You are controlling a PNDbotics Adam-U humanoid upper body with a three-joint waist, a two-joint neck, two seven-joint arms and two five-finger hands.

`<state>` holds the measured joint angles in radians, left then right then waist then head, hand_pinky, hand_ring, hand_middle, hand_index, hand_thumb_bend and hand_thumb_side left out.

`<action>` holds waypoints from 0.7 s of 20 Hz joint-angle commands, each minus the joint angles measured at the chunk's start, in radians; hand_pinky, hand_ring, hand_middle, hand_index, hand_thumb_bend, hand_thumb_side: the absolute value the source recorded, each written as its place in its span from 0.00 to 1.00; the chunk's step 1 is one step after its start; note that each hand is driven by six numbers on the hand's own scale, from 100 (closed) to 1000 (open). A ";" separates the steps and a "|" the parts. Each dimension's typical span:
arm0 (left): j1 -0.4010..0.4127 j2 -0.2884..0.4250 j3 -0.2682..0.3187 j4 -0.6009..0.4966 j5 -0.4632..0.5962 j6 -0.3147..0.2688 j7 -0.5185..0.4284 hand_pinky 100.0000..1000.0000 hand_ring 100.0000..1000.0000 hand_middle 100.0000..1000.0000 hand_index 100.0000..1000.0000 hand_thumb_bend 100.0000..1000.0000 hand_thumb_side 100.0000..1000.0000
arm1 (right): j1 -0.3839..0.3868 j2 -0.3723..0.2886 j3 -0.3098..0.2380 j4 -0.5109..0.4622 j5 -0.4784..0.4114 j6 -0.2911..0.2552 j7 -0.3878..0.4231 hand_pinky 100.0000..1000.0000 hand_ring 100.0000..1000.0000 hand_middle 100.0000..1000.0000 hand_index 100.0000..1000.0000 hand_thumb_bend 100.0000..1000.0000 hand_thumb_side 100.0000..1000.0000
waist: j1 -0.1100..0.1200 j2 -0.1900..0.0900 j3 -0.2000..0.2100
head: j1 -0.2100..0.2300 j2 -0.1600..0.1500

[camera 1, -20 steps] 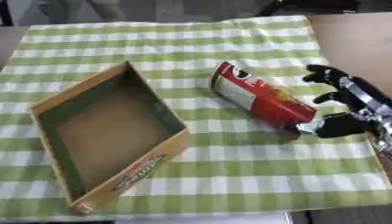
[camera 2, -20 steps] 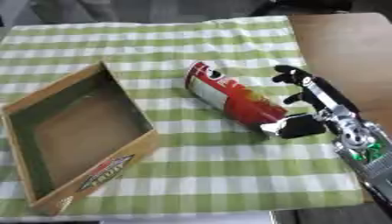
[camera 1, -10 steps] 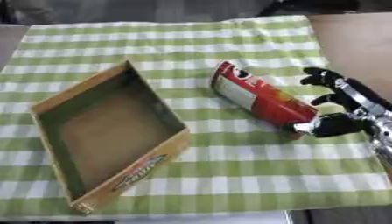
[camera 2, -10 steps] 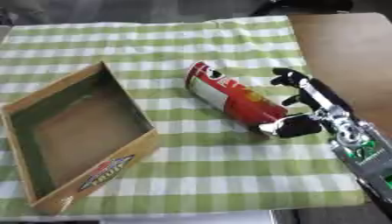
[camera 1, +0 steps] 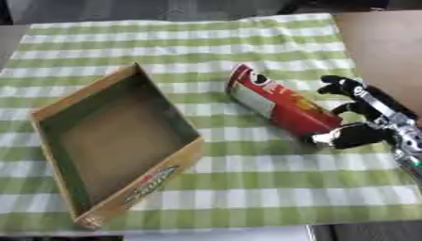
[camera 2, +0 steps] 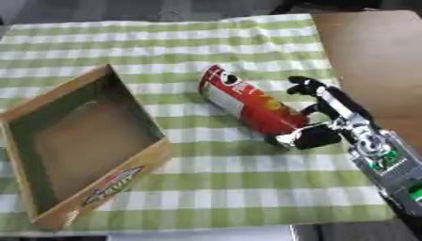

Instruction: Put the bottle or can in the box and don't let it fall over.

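Observation:
A red cylindrical can [camera 1: 279, 103] lies on its side on the green checked cloth, its lid end pointing up-left and its metal base down-right. My right hand [camera 1: 372, 115] comes in from the right at the can's base end. It is open, with its fingers [camera 1: 339, 85] spread just beyond the can's upper side and its thumb [camera 1: 349, 135] at the metal base. The fingers are not closed round the can. An open cardboard box [camera 1: 49, 111] with nothing in it sits to the left of the can, turned askew. My left hand shows in neither view.
The green checked cloth [camera 1: 247, 188] covers most of the table. Bare brown tabletop [camera 1: 379, 42] shows at the upper right. The cloth's front edge runs along the bottom of the view.
My right hand has edged slightly left toward the can's base. The can and the box have not moved.

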<state>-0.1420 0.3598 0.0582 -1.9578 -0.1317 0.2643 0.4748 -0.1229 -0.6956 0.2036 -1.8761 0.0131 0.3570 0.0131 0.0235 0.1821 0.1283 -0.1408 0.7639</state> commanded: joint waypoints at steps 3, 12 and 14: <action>-0.012 0.021 0.002 -0.019 0.001 0.000 -0.003 0.49 0.52 0.57 0.69 0.00 0.68 | -0.006 -0.007 0.003 0.007 -0.002 -0.004 0.004 0.68 0.95 0.78 0.94 0.66 0.00 | -0.002 0.005 0.000 | -0.004 -0.005; -0.012 0.019 0.002 -0.018 0.001 0.000 -0.004 0.49 0.52 0.57 0.69 0.00 0.68 | -0.001 0.009 0.013 0.032 -0.011 -0.008 -0.003 0.68 0.95 0.78 0.94 0.66 0.00 | -0.001 0.005 -0.001 | -0.006 -0.010; -0.011 0.019 0.002 -0.018 0.001 0.000 -0.004 0.49 0.52 0.57 0.69 0.00 0.68 | 0.004 0.013 0.014 0.039 -0.012 -0.009 -0.004 0.68 0.95 0.78 0.94 0.65 0.00 | 0.000 0.005 -0.001 | -0.007 -0.011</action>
<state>-0.1423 0.3597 0.0581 -1.9578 -0.1314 0.2648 0.4743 -0.1132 -0.6714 0.2229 -1.8330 0.0047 0.3521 0.0096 0.0235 0.1843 0.1282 -0.1440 0.7630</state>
